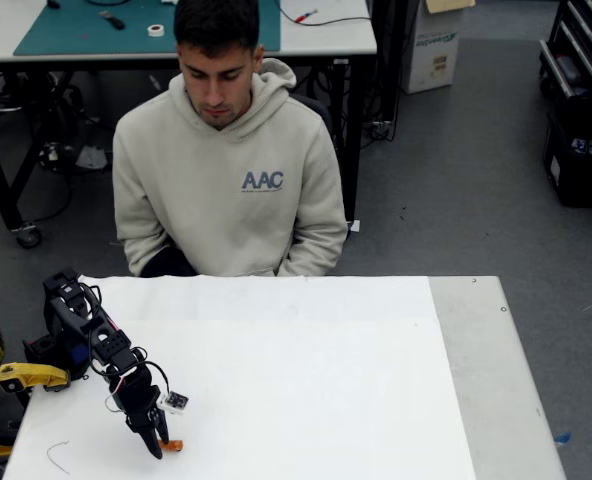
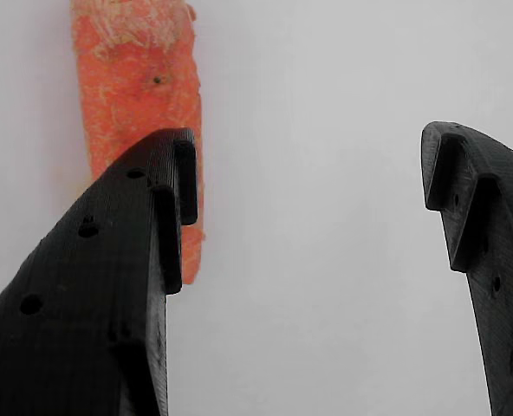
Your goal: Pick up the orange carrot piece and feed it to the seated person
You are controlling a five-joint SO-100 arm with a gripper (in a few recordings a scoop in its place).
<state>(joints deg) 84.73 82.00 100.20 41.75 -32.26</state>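
Claw [image 2: 304,199] partly open and empty, lowered to the desk [image 1: 326,400]. Orange carrot piece [image 2: 135,104] lies flat at its 10 o'clock, partly behind the left finger [image 2: 109,286], not bracketed; realignment judged necessary. Seated person [image 1: 228,170] waits at the desk's 12 o'clock edge.

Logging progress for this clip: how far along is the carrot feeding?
Early. Done: the gripper is down at the table by the carrot piece. In hand: lining up; the jaws are open and the carrot sits partly behind the left finger. Left: grasp, lift, carry to the seated person.
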